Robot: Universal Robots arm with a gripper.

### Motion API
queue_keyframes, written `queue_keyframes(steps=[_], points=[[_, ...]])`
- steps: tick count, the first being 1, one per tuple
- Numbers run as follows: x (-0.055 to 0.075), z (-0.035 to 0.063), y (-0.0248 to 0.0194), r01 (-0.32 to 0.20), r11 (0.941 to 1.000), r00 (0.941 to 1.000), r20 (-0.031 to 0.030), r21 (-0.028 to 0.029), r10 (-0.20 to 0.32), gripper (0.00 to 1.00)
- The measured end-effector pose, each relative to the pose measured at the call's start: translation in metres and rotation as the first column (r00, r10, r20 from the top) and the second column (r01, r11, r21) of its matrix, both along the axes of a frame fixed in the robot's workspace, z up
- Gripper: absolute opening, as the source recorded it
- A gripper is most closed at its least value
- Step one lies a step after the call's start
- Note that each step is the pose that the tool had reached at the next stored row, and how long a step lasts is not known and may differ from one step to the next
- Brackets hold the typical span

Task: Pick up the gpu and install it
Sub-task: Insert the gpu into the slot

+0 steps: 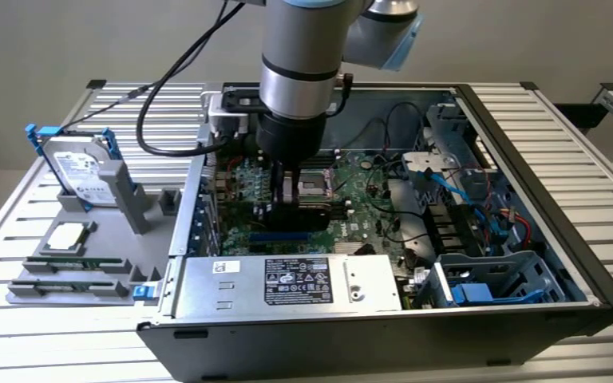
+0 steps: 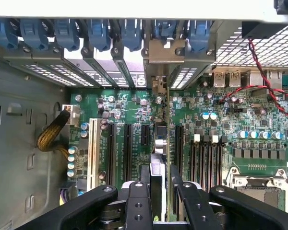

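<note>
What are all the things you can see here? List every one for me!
computer case: one, black, open, on the slatted table.
motherboard: one, green, inside the case.
gpu: one, black and green, edge-on between the gripper's fingers, over the expansion slots.
power supply: one, silver with a black label, at the case's near edge.
hard drive: one, silver in blue rails, upright in the grey holder at the exterior view's left.
memory sticks: two, green, lying on the grey holder.
slatted table: one, silver.
gripper: one, black, closed on the gpu.
</note>
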State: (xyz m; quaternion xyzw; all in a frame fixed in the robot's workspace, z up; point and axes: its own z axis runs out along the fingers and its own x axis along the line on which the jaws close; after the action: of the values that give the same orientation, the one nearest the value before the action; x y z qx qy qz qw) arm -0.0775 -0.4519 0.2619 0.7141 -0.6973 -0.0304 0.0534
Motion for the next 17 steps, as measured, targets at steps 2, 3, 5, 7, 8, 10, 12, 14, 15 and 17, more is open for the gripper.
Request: queue_keyframes(steps=[2, 3, 5, 7, 8, 10, 12, 14, 15, 17], points=[[-0.0002, -0.0008, 0.0004, -0.001, 1.0000, 1.0000, 0.0000, -0.0011, 0.001, 0.27], [-0.0002, -0.0013, 0.0007, -0.001, 1.0000, 1.0000, 0.0001, -0.0017, 0.001, 0.27], [-0.0004, -0.0021, 0.0010, -0.002, 1.0000, 1.0000, 0.0000, -0.0034, 0.002, 0.27], [-0.0006, -0.0029, 0.0015, -0.002, 1.0000, 1.0000, 0.0001, -0.0050, 0.002, 0.27], [-0.0007, -0.0033, 0.0017, -0.002, 1.0000, 1.0000, 0.0000, -0.0062, 0.002, 0.27], [-0.0008, -0.0040, 0.0022, -0.003, 1.0000, 1.0000, 0.0000, -0.0078, 0.003, 0.27], [-0.0010, -0.0046, 0.0026, -0.003, 1.0000, 1.0000, 0.0000, -0.0092, 0.003, 0.27], [-0.0011, -0.0051, 0.0029, -0.004, 0.9999, 1.0000, 0.0000, -0.0107, 0.004, 0.27], [-0.0013, -0.0053, 0.0031, -0.004, 0.9999, 1.0000, -0.0001, -0.0114, 0.004, 0.27], [-0.0014, -0.0058, 0.0035, -0.004, 0.9999, 1.0000, 0.0000, -0.0127, 0.004, 0.27]])
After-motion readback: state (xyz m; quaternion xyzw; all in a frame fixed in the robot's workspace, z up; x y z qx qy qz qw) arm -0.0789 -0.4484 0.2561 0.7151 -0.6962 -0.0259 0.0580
